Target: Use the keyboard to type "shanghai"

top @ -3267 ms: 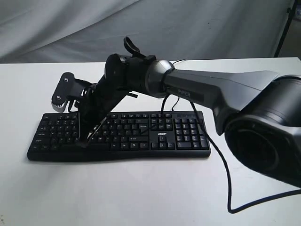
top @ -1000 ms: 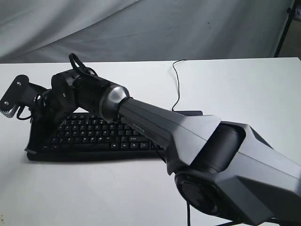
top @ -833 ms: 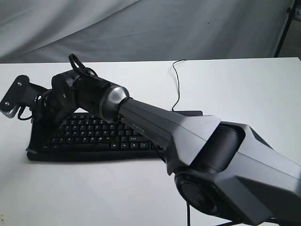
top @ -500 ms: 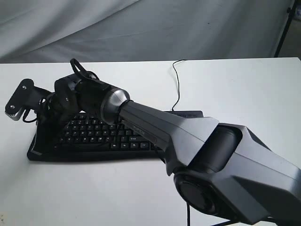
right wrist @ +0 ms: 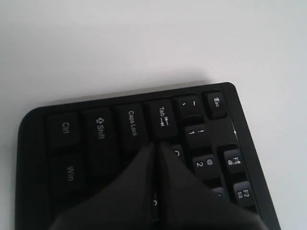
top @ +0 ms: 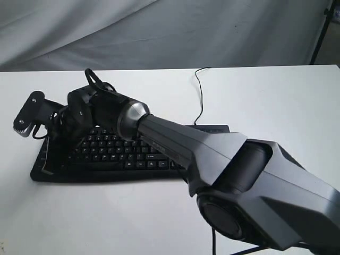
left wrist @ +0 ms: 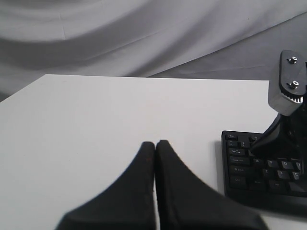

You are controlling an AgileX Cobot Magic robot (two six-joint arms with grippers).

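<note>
The black keyboard (top: 106,154) lies on the white table, its right half hidden behind my right arm in the exterior view. My right gripper (top: 47,169) reaches across to the keyboard's left end and points down at it. In the right wrist view the right gripper (right wrist: 156,144) is shut, its tip just above the keys beside Tab and Caps Lock on the keyboard (right wrist: 96,129). My left gripper (left wrist: 155,143) is shut with nothing in it, over bare table to the left of the keyboard (left wrist: 249,172). The left arm does not show in the exterior view.
The thin black cable (top: 200,95) runs from the keyboard's back edge toward the far side of the white table (top: 276,101). A grey cloth backdrop (top: 159,32) hangs behind the table. My right arm's bulky links fill the lower right of the exterior view.
My right gripper swung from the keyboard's middle-left keys to its far left end, then over the last second stayed low and shifted slightly back to the right.
</note>
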